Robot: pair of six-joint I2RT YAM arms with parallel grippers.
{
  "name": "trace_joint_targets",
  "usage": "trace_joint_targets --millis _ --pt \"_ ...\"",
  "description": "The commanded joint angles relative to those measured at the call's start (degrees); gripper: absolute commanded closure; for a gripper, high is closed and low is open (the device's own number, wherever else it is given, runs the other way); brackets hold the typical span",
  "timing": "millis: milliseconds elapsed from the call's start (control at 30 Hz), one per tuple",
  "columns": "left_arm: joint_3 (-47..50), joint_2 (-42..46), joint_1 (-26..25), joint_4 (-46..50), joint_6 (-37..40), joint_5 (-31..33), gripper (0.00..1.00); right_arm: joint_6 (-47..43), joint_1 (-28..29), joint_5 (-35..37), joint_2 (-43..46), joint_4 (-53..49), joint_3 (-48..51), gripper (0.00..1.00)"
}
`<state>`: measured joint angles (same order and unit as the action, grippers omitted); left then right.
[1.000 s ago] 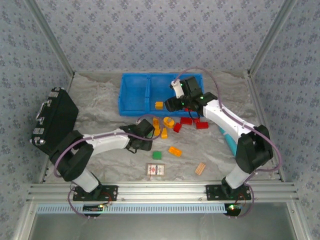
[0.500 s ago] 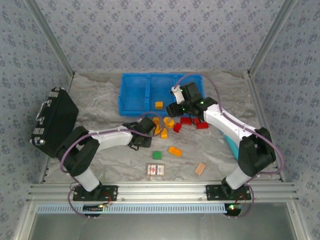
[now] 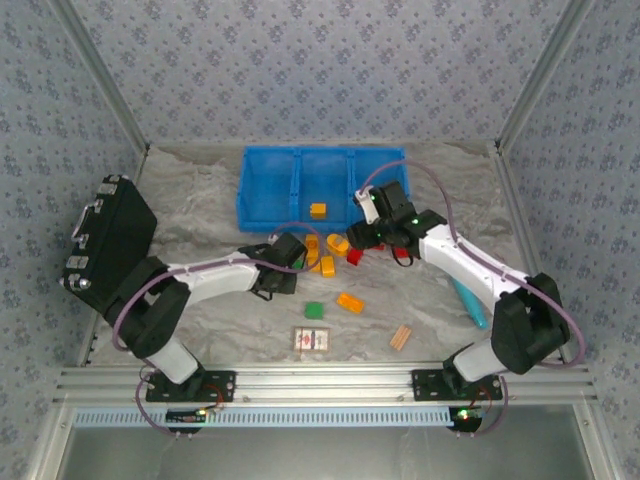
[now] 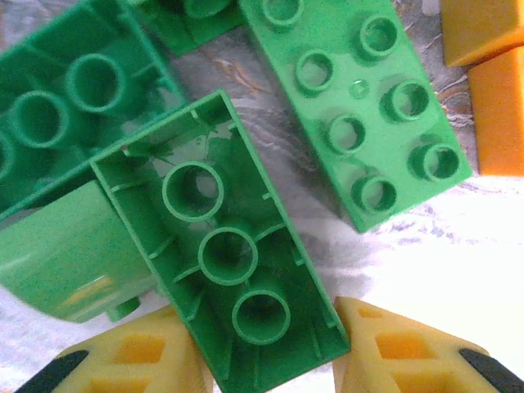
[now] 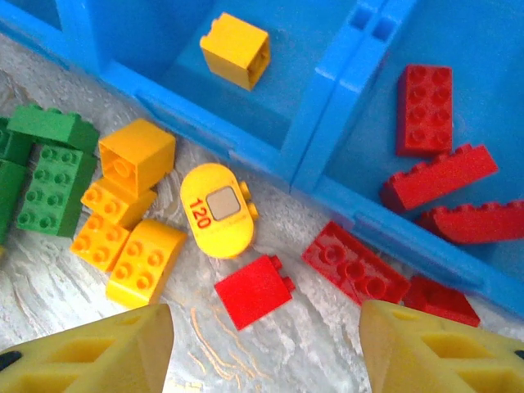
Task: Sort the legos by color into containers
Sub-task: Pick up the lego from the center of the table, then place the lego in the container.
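Blue containers (image 3: 268, 185) stand at the back; the middle one holds an orange lego (image 3: 318, 210) and the right one (image 5: 327, 123) several red legos (image 5: 426, 110). My left gripper (image 3: 283, 272) is low over a green heap, shut on an upturned green lego (image 4: 225, 254), its yellow fingers (image 4: 123, 364) pressing both long sides. Another green lego (image 4: 360, 115) lies studs-up beside it. My right gripper (image 5: 266, 360) hangs open above a small red lego (image 5: 254, 291) on the table, just in front of the containers. Orange legos (image 5: 137, 155) and a yellow "120" piece (image 5: 217, 209) lie to its left.
A black case (image 3: 105, 240) sits at the left edge. Nearer the front lie a lone green lego (image 3: 314, 311), an orange lego (image 3: 349, 302), a printed card (image 3: 313, 340) and a tan wooden block (image 3: 401, 337). A teal object (image 3: 470, 300) lies by the right arm.
My left gripper's fingers have closed in on the green lego. My right gripper has drawn back from over the containers to above the red legos on the table.
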<state>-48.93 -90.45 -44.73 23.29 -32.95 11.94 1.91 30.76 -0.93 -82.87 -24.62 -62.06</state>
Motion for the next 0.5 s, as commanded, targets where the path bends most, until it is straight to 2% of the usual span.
trace_joint_targets --millis 0,167,267,467 --pt "0.5 5.8 0.1 3.9 0.9 2.5 0.67 2.2 -0.5 2.1 3.1 -2.5 1.8 0.36" --pt "-0.9 13.0 0.1 8.2 1.8 3.9 0.68 4.1 -1.0 -0.2 4.3 -4.4 3.9 0.35" --pt "-2.7 17.0 0.3 10.3 3.5 7.5 0.67 5.7 -0.5 -2.5 5.8 -3.8 6.8 0.35" --pt "-7.0 19.4 5.7 8.3 10.8 8.5 0.66 9.4 4.3 -3.5 9.0 0.1 15.2 0.35"
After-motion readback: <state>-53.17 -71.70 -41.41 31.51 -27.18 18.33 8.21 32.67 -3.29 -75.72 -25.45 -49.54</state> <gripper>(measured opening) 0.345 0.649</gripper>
